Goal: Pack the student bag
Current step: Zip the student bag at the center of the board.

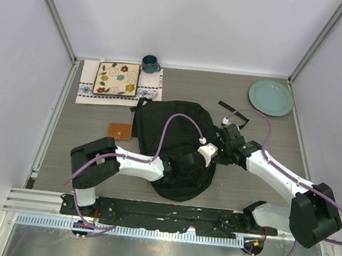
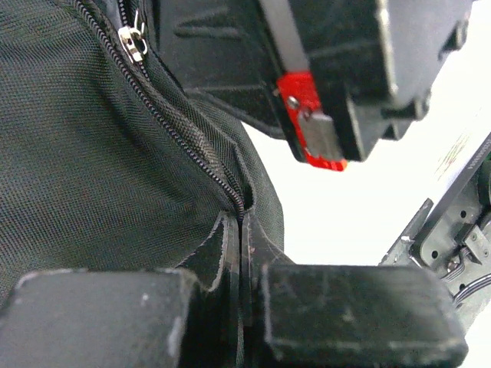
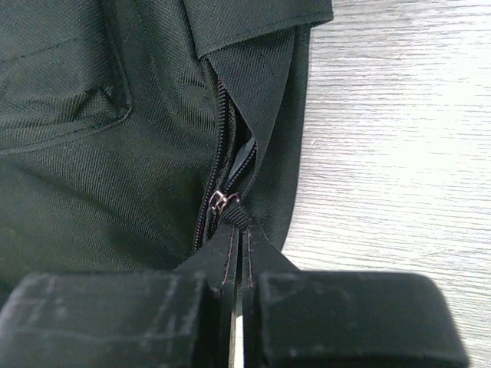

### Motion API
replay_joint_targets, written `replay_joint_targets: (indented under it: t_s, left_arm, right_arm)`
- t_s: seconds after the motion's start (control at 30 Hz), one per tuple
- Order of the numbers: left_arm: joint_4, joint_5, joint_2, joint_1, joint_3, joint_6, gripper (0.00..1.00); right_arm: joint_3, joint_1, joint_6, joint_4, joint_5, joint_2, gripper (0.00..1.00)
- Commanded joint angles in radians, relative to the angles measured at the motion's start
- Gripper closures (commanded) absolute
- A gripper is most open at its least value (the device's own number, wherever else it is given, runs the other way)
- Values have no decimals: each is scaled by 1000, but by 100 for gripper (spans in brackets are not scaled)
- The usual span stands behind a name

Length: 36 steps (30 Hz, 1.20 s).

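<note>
Student bag is lying flat on the table and is filling the middle of it, with both arms reaching over the bag's near right part. Behind the bag, to the left, an embroidered cloth is lying with a patterned tray on top of it. A green plate is sitting well apart from the bag, behind it to the right. A small brown flat item is lying just beside the bag's left edge, and a blue mug is standing behind the cloth. None of these things are resting in the bag. The left gripper is pressing fully together on a fold of the bag's fabric, where a zipper line is ending. The right gripper is also pinched together, holding the black pull tab that hangs from a small metal slider. Above this slider the zipper is gaping a little, but I cannot tell if the opening is wide enough for packing. As I am judging it, the task is only at its beginning. One arm is steadying the bag's fabric while the other is getting ready to draw the slider along. The pictures are not showing whether anything is already inside. Opening the bag wide, putting things in and closing the zipper all seem to be waiting.
</note>
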Motion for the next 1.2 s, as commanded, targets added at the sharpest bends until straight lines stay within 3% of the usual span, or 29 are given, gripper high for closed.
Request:
replay_joint_targets:
  t_s: [0.0, 0.3, 0.67, 0.73, 0.77, 0.83, 0.87, 0.9, 0.97, 1.13, 1.17]
  left_arm:
    - [9, 50, -1, -7, -41, 43, 100]
    - [32, 192, -26, -26, -125, 98, 100]
    - [29, 254, -13, -63, -130, 108, 100]
    - [24, 243, -15, -63, -122, 109, 100]
    - [21, 232, -16, -63, -116, 109, 100]
    - [8, 217, -16, -63, -105, 109, 100]
    - [3, 205, -16, -63, -95, 106, 100]
    - [-8, 194, -15, -63, -89, 102, 100]
    - [-23, 168, -16, -61, -72, 91, 87]
    - [-32, 148, -42, -57, -47, 80, 65]
    - [-35, 117, -62, -55, -43, 77, 55]
  right_arm:
    - [89, -13, -28, 0, 70, 31, 100]
    - [230, -73, -84, -14, 119, 149, 99]
    - [365, -130, -177, -10, 82, 336, 98]
    - [361, -133, -180, -11, 71, 336, 93]
    - [348, -135, -182, -8, 62, 330, 83]
    - [333, -135, -174, -16, 77, 301, 72]
    - [322, -135, -173, -23, 88, 290, 59]
    - [316, -138, -163, -42, 108, 278, 52]
    - [304, -142, -159, -62, 142, 234, 46]
    - [276, -149, -110, -91, 148, 103, 44]
    - [256, -149, -104, -88, 125, 79, 46]
